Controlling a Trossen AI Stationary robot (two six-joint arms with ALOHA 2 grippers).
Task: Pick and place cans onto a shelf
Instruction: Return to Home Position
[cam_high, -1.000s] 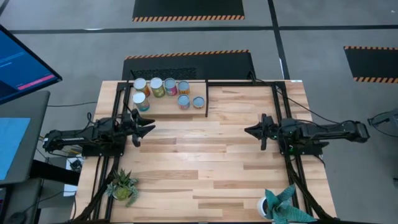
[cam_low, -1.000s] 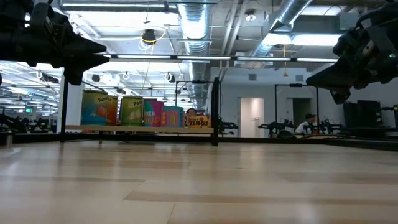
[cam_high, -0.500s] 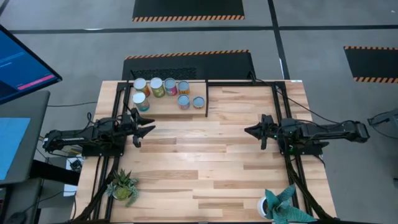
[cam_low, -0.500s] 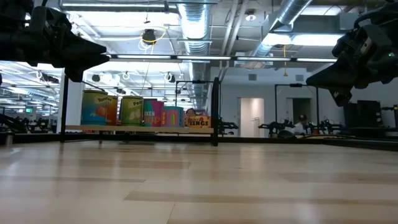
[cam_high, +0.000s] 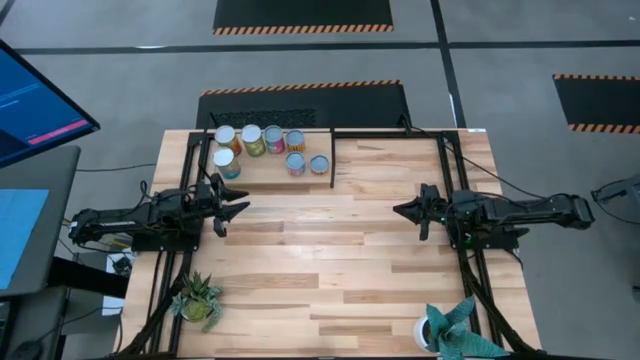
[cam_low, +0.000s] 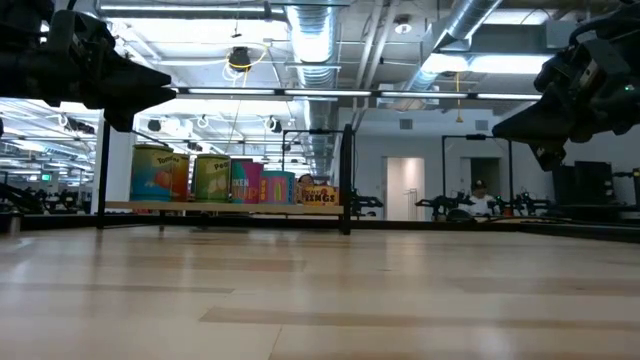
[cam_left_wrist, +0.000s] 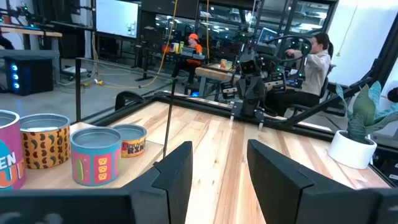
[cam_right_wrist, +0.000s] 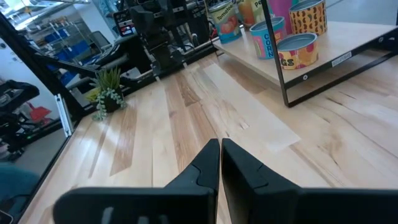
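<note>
Several cans (cam_high: 265, 148) stand upright on the light wood shelf (cam_high: 270, 168) in its black frame at the table's far left; they also show in the low view (cam_low: 230, 178), the left wrist view (cam_left_wrist: 96, 154) and the right wrist view (cam_right_wrist: 292, 37). My left gripper (cam_high: 243, 206) hovers open and empty above the table's left side, just near of the shelf. My right gripper (cam_high: 398, 210) hovers shut and empty above the table's right half, pointing left.
A green potted plant (cam_high: 198, 296) stands at the near left corner. A blue-green plant in a white pot (cam_high: 455, 330) stands at the near right edge. The shelf's black frame post (cam_low: 347, 178) rises at its right end. Bare tabletop (cam_high: 330, 240) lies between the grippers.
</note>
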